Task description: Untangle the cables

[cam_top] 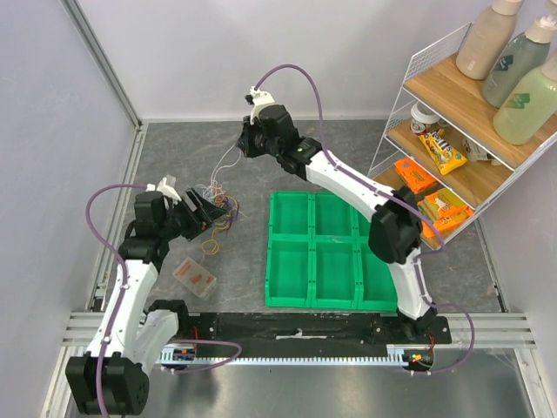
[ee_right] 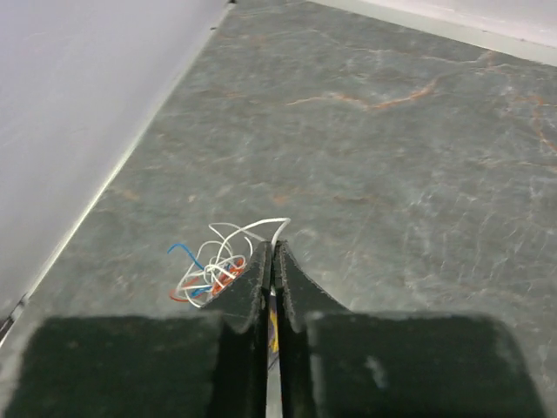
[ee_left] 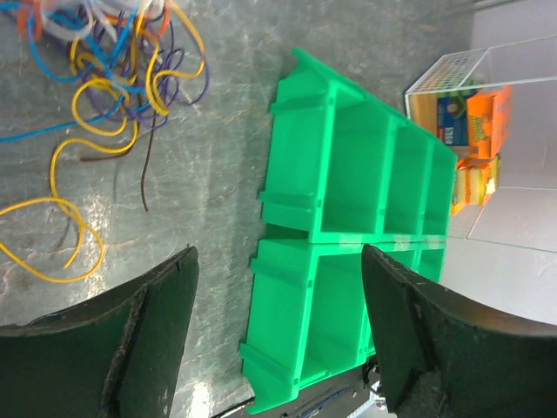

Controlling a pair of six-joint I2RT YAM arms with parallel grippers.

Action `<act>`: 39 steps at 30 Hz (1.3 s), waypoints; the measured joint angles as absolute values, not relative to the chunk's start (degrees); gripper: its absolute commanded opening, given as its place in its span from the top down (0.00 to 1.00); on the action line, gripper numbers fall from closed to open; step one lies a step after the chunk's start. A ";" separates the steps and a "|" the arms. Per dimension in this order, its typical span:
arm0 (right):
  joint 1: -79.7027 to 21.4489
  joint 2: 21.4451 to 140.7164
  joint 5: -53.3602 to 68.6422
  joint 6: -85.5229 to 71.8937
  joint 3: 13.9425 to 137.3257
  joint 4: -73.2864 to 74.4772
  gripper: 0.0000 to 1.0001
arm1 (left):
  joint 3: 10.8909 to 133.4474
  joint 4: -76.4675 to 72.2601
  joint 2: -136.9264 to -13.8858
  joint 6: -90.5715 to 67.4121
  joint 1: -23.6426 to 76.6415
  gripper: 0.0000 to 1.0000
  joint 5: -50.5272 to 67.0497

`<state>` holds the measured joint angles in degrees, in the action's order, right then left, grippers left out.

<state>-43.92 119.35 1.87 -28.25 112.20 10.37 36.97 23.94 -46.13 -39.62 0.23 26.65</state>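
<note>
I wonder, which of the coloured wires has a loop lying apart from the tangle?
The yellow wire: its wide loop lies alone, between the tangle and the left gripper; blue, purple and orange ones are bunched together.

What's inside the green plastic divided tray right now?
The green plastic divided tray shows bare compartments wherever visible. The white right arm covers part of its right-hand column, so that part cannot be checked.

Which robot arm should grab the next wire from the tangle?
Left, probably. The left gripper is open and empty, close beside the cables, with loose yellow loops nearby. The right gripper is shut on a white wire that runs to the bundle, so it looks busy.
</note>
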 measured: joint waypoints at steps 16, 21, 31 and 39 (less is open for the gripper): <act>-43.97 120.66 0.62 -24.43 97.10 17.54 0.42 | 46.39 21.74 -67.75 -41.15 -5.45 0.19 30.37; -50.48 118.65 1.23 -27.14 93.54 12.38 0.36 | 46.89 18.35 -74.56 -46.74 -10.76 0.11 31.62; -64.27 118.13 0.95 -37.63 84.40 0.23 0.29 | 50.72 14.61 -85.38 -49.08 -11.53 0.16 32.38; -64.27 122.23 -3.64 -45.39 84.23 -4.93 0.41 | 50.17 10.46 -86.15 -49.19 -11.57 0.17 32.16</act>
